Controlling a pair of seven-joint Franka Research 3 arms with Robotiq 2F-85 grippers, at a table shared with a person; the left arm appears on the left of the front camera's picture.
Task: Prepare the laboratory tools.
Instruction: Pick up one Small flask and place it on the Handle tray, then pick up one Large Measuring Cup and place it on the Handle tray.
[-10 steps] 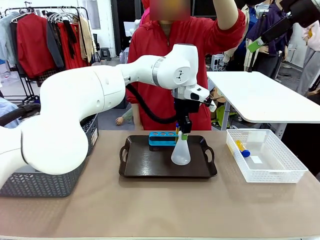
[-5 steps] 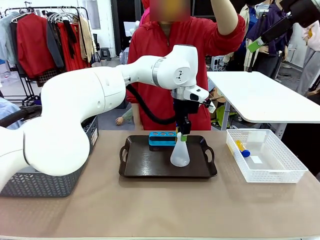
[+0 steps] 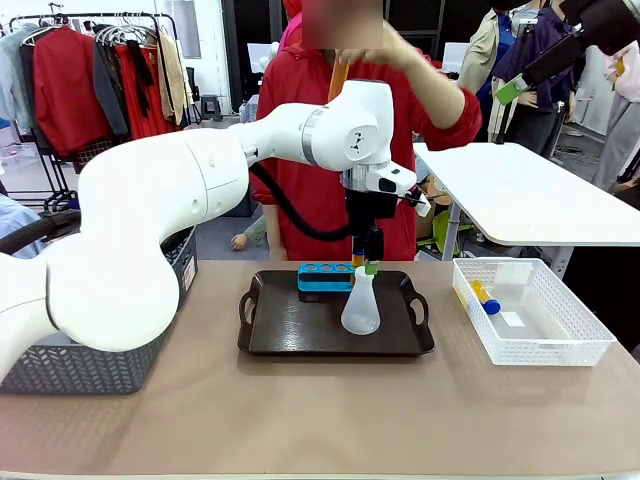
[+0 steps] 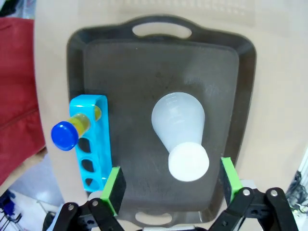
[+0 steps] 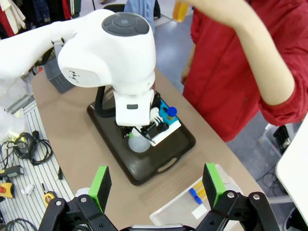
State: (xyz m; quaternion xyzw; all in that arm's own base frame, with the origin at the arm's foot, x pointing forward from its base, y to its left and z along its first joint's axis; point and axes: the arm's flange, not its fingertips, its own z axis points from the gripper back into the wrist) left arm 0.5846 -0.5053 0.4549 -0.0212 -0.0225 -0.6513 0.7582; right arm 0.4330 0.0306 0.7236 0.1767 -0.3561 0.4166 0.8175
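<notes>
While the left claw (image 4: 172, 183) hangs spread over the conical flask (image 4: 179, 120), upright on the tray (image 4: 144, 62) beside the tube rack (image 4: 91, 144), flask placement seems done; next: rise clear without tipping it.

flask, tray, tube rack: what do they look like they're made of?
Flask: likely plastic, milky and translucent with a matt finish and no glassy glare.
Tray: dark brown, probably moulded plastic. It has a faint sheen and a rounded rim with cut-out handles.
Rack: bright blue, smooth plastic by its one-piece moulded look.
</notes>
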